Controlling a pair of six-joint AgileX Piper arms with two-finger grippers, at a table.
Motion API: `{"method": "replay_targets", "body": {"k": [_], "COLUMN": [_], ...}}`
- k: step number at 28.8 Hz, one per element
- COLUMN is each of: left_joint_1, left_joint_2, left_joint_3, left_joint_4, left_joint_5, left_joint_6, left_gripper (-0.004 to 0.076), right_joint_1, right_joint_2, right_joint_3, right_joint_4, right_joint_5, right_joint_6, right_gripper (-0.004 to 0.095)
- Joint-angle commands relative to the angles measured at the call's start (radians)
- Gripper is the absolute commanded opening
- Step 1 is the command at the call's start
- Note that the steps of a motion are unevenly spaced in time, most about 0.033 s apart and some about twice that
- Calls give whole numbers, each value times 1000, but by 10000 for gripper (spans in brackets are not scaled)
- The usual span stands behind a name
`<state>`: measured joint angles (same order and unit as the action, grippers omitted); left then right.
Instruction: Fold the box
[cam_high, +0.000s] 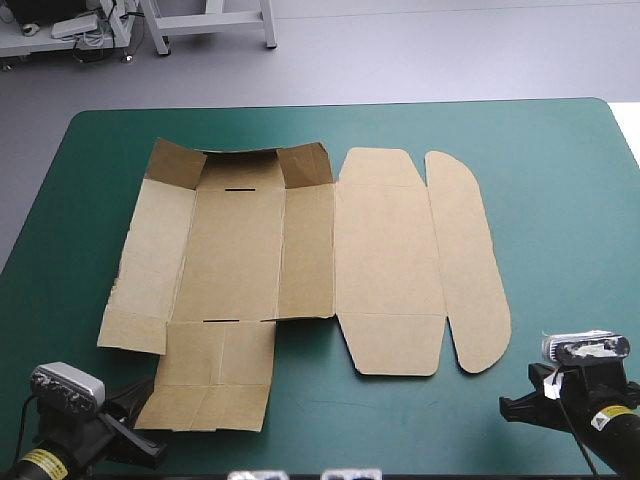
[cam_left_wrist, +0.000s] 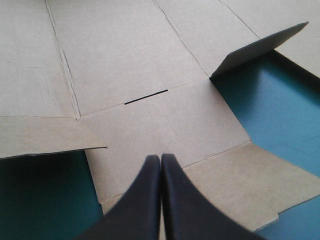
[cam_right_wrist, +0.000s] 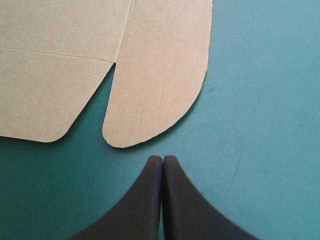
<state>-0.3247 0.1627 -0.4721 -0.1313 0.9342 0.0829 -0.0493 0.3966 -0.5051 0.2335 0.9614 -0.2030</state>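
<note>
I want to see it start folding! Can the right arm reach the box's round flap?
Probably yes. The right tool sits shut just short of the rounded flap, only bare teal-green cover between them.

Teal-green table cover (cam_high: 560, 200), rounded far corners, pale grey floor (cam_high: 450, 50) beyond

— What does the bench (cam_high: 560, 180) carry?
— A brown box (cam_high: 240, 250), a cut sheet lying on the teal-green cover, left of the middle.
— All flat?
— Mostly. Two corner flaps (cam_high: 305, 162) at its far end stand raised. The long rounded flap (cam_high: 468, 265) lies flat on its right side, well apart from the bench's right edge.
</note>
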Motion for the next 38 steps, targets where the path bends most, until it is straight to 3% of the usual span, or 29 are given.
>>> {"method": "replay_targets", "body": {"k": [1,10,15,25,34,38], "left_joint_1": [-2,-2,-2,-2,0,69], "left_joint_2": [12,20,105,514,871,1033], "left_joint_3": [-24,-24,-82,-462,-694,-810], "left_joint_4": [-16,-16,-13,-23,-12,-32], "left_joint_5": [-68,-57,-50,-19,-19,-17], "left_joint_6": [-1,-1,-17,-9,-12,-12], "left_gripper": [-9,-9,-9,-9,-9,-9], "right_joint_1": [2,2,2,2,2,2], "right_joint_2": [7,7,7,7,7,7], "right_joint_3": [-27,-27,-27,-27,-27,-27], "right_joint_4": [16,16,16,16,16,16], "right_joint_5": [-50,-50,-50,-50,-52,-52], "right_joint_6": [-8,-8,-8,-8,-8,-10], "right_gripper": [-18,-18,-18,-18,-18,-18]}}
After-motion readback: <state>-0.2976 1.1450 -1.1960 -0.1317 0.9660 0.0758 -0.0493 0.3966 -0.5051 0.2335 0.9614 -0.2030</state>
